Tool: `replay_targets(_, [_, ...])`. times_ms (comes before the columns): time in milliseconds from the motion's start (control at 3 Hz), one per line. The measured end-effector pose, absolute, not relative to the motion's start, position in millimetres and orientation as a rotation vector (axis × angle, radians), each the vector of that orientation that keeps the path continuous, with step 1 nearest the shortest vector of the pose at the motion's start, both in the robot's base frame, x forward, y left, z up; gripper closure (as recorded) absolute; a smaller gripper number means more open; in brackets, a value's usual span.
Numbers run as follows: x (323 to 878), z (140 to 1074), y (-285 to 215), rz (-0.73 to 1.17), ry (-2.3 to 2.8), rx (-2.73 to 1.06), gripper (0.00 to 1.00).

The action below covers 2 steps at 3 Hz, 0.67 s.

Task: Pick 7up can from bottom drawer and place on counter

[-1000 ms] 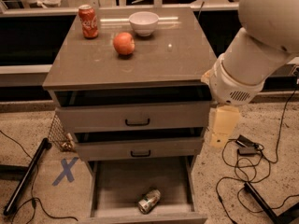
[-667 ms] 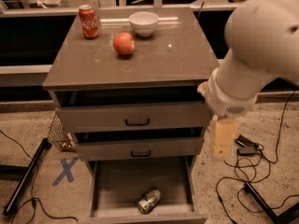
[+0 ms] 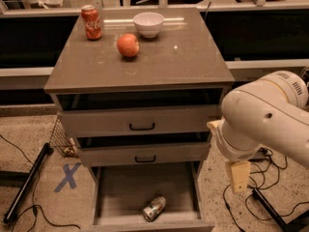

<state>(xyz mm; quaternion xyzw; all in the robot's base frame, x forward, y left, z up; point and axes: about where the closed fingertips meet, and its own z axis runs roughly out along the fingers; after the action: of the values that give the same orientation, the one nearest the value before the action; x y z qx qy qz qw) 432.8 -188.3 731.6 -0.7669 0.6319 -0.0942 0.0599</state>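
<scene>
The 7up can (image 3: 154,208) lies on its side on the floor of the open bottom drawer (image 3: 120,192), near the front edge. The counter (image 3: 145,57) tops the three-drawer cabinet. My white arm comes in from the right; its gripper (image 3: 238,176) hangs to the right of the cabinet at the height of the bottom drawer, apart from the can and not inside the drawer. It holds nothing that I can see.
On the counter stand a red Coca-Cola can (image 3: 91,22), a white bowl (image 3: 148,23) and a red apple (image 3: 128,45). Black cables (image 3: 251,202) and a black bar (image 3: 270,209) lie on the floor at the right. A black pole (image 3: 26,185) and blue X tape (image 3: 67,177) lie at the left.
My arm has swung lower and to the right in view, and the gripper has come down from middle-drawer height to beside the bottom drawer. The can has not moved.
</scene>
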Motion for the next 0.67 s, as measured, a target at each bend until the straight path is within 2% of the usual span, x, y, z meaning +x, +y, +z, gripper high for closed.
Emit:
replay_targets(333, [426,724,-180,-0.364,1.925,-2.456,0.00])
replay_targets(667, [433,653,-187,-0.356,1.951,-2.514,0.00])
